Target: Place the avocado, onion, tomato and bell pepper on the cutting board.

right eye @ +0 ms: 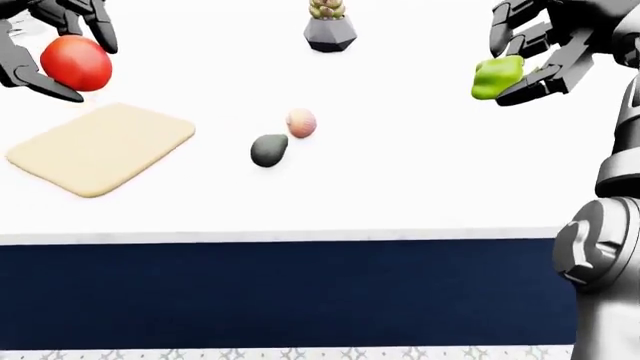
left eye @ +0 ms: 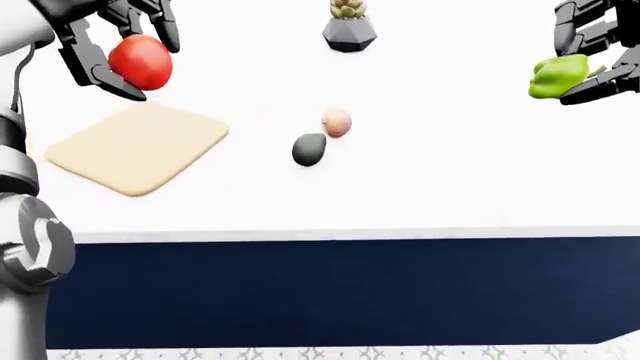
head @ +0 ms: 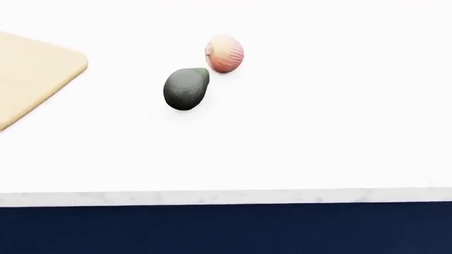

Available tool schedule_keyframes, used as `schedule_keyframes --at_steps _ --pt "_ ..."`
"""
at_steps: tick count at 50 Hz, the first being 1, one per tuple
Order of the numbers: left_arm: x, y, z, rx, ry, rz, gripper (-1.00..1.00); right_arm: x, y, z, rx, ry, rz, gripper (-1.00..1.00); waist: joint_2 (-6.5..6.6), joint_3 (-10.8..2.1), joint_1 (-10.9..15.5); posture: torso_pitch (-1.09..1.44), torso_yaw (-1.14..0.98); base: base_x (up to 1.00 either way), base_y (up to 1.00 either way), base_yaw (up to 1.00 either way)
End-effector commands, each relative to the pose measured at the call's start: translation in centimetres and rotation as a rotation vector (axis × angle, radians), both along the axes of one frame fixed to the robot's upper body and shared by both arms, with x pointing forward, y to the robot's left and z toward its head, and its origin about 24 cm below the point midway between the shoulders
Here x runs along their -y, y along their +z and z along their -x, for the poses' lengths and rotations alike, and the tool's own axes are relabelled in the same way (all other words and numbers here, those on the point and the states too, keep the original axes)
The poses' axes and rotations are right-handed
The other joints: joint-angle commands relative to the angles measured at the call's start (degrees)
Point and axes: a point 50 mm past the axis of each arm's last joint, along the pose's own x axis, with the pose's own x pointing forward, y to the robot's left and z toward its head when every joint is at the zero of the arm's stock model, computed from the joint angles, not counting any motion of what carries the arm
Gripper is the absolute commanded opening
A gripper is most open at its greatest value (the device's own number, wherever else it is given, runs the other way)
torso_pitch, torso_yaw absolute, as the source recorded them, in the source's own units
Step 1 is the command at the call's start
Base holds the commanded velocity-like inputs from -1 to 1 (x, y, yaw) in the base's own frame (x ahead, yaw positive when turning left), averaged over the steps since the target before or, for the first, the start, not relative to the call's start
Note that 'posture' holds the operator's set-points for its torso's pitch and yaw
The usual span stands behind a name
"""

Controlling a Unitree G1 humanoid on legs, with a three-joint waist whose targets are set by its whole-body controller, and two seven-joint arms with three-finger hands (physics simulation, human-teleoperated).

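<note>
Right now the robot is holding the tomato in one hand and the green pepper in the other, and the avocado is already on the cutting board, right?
Not quite. The avocado isn't on the cutting board; the left-eye view shows it on the white counter beside the onion. The rest is right: the left hand holds the tomato and the right hand holds the green pepper.
</note>
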Motion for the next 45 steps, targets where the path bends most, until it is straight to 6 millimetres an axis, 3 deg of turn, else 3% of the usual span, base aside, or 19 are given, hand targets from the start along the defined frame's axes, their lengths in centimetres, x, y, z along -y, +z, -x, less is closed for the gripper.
schedule_keyframes --at_steps 1,3,9,13,15,16,18,20,25,28,29,30,31,32,35,39,43,45 --pt "-0.06 2.4 1.0 0.105 -0.006 0.015 -1.0 -0.48 2.68 0.81 0.117 0.018 0.015 -1.0 -0.42 -1.77 0.3 0.0 0.0 0.0 0.07 0.0" --pt "-0.07 2.46 1.03 0.106 -0.006 0.016 -1.0 -0.52 2.7 0.8 0.118 0.019 0.018 -1.0 1.02 -1.61 0.0 0.0 0.0 0.0 0.09 0.0" --pt "-0.08 2.56 1.07 0.107 -0.006 0.017 -1.0 -0.62 2.85 0.8 0.12 0.022 0.02 -1.0 -0.65 -1.83 -0.75 0.0 0.0 0.0 0.19 0.0" --pt "-0.05 2.71 1.12 0.109 -0.006 0.017 -1.0 -0.72 3.12 0.84 0.124 0.025 0.02 -1.0 -3.41 -0.78 -0.52 0.0 0.0 0.0 0.33 0.0" --pt "-0.07 2.71 1.13 0.109 -0.006 0.017 -1.0 -0.74 3.11 0.82 0.124 0.026 0.02 -1.0 -6.44 -1.4 -0.24 0.0 0.0 0.0 0.34 0.0" --pt "-0.07 2.71 1.13 0.109 -0.006 0.017 -1.0 -0.75 3.13 0.83 0.125 0.026 0.02 -1.0 -5.07 -1.13 -0.5 0.0 0.0 0.0 0.34 0.0" --pt "-0.06 2.76 1.14 0.11 -0.006 0.017 -1.0 -0.77 3.22 0.85 0.126 0.026 0.019 -1.0 -5.71 -1.89 -0.4 0.0 0.0 0.0 0.43 0.0" --pt "-0.04 2.78 1.14 0.112 -0.006 0.017 -1.0 -0.8 3.28 0.85 0.127 0.026 0.021 -1.0 -5.54 -2.36 -0.39 0.0 0.0 0.0 0.44 0.0" --pt "-0.14 2.85 1.21 0.113 -0.005 0.018 -1.0 -0.92 3.38 0.83 0.129 0.029 0.021 -1.0 -3.12 -1.06 -0.17 0.0 0.0 0.0 0.44 0.0" --pt "-0.17 2.78 1.2 0.111 -0.004 0.017 -1.0 -0.93 3.41 0.83 0.129 0.029 0.021 -1.0 -0.01 -1.16 -0.5 0.0 0.0 0.0 0.45 0.0" --pt "-0.16 2.78 1.2 0.111 -0.005 0.018 -1.0 -0.93 3.38 0.82 0.128 0.03 0.022 -1.0 1.82 -1.53 -0.71 0.0 0.0 0.0 0.44 0.0" --pt "-0.15 2.77 1.2 0.111 -0.005 0.017 -1.0 -0.93 3.36 0.82 0.128 0.03 0.022 -1.0 4.68 -2.36 -0.76 0.0 0.0 0.0 0.45 0.0" --pt "-0.15 2.78 1.2 0.111 -0.006 0.018 -1.0 -0.93 3.38 0.82 0.129 0.03 0.022 -1.0 3.08 -2.22 -0.91 0.0 0.0 0.0 0.45 0.0" --pt "-0.13 2.77 1.19 0.111 -0.006 0.016 -1.0 -0.94 3.44 0.83 0.129 0.03 0.021 -1.0 2.56 -1.53 -0.69 0.0 0.0 0.0 0.45 0.0" --pt "-0.14 2.75 1.19 0.111 -0.007 0.017 -1.0 -0.89 3.33 0.83 0.127 0.029 0.022 -1.0 0.4 -1.62 -0.7 0.0 0.0 0.0 0.44 0.0" --pt "-0.16 2.8 1.22 0.111 -0.006 0.017 -1.0 -0.94 3.41 0.84 0.127 0.031 0.022 -1.0 -1.74 -0.81 -0.83 0.0 0.0 0.0 0.44 0.0" --pt "-0.21 2.73 1.21 0.108 -0.005 0.016 -1.0 -0.9 3.3 0.82 0.125 0.031 0.023 -1.0 -3.97 -0.76 -0.71 0.0 0.0 0.0 0.45 0.0" --pt "-0.18 2.78 1.22 0.109 -0.005 0.016 -1.0 -0.95 3.38 0.83 0.126 0.032 0.023 -1.0 -6.33 -1.24 -0.45 0.0 0.0 0.0 0.45 0.0"
